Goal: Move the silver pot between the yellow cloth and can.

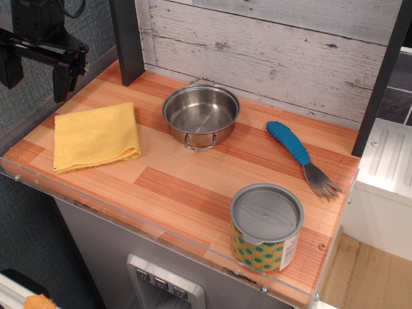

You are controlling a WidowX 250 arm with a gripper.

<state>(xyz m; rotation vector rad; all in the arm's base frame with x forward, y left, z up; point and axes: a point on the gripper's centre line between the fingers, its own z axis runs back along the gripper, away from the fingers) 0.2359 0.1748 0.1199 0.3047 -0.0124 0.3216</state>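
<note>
Hanging at upper left, gripper shows two dark fingers spread apart, empty, its top cut off by the frame. Yellow cloth lies flat at the counter's left edge. Silver pot sits upright near the back wall, loop handles pointing front and back. Blue-handled fork angles tines toward the front. Can stands front right, lid on

Bright even light, sharp focus, glare inside silver pot, soft shadows
</note>
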